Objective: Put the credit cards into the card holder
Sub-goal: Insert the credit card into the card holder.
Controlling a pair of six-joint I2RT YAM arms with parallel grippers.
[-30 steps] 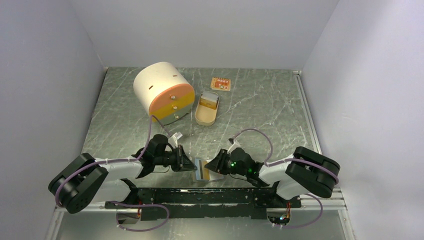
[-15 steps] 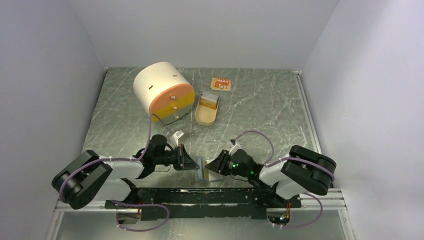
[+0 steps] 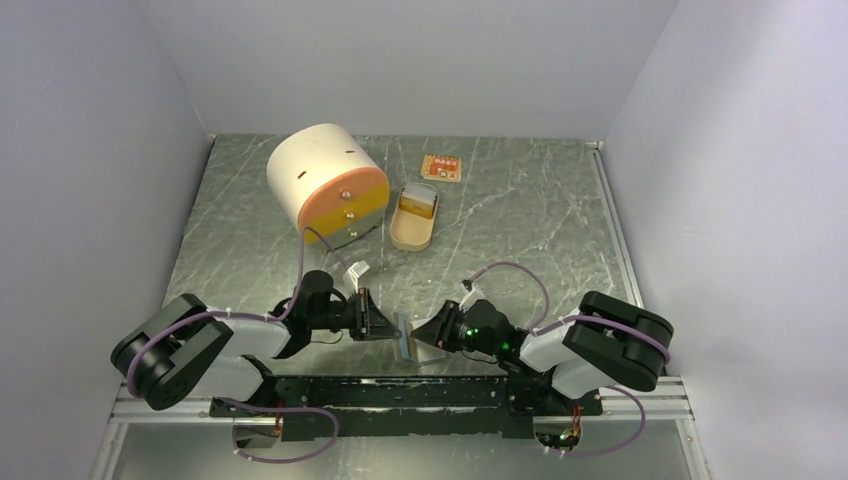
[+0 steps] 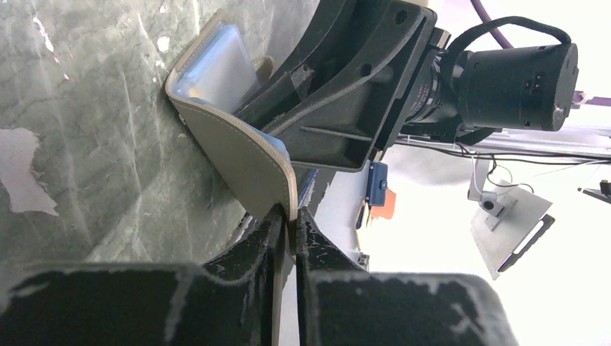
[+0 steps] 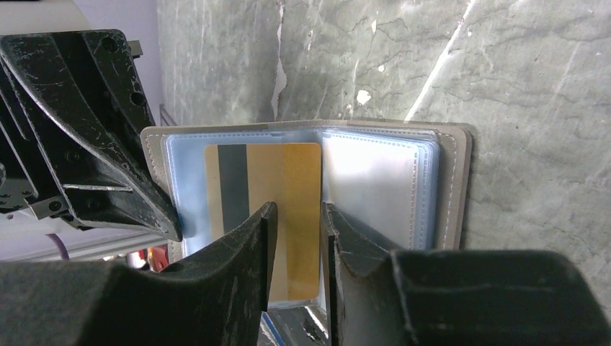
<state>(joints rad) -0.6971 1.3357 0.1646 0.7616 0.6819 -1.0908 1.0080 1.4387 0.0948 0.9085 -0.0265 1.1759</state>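
Gold-orange credit card [image 5: 263, 180] appears seated in the left sleeve of the open card holder [image 5: 450, 187], at the table's [image 3: 500, 200] near edge. Left fingers [image 4: 286, 227] clamp the cover edge. Right fingers [image 5: 297, 216] stand slightly apart over the card; grip cannot be determined. Blue-grey card not visible, presumably outstanding.

Nothing here you can actually read, tbh. The small orange card [image 3: 441, 167] at about 12 o'clock on the table [image 3: 520, 210] has red and white print, too tiny to make out. The gold card [image 5: 288, 173] in the card holder [image 5: 454, 187] shows only a dark stripe, no lettering.
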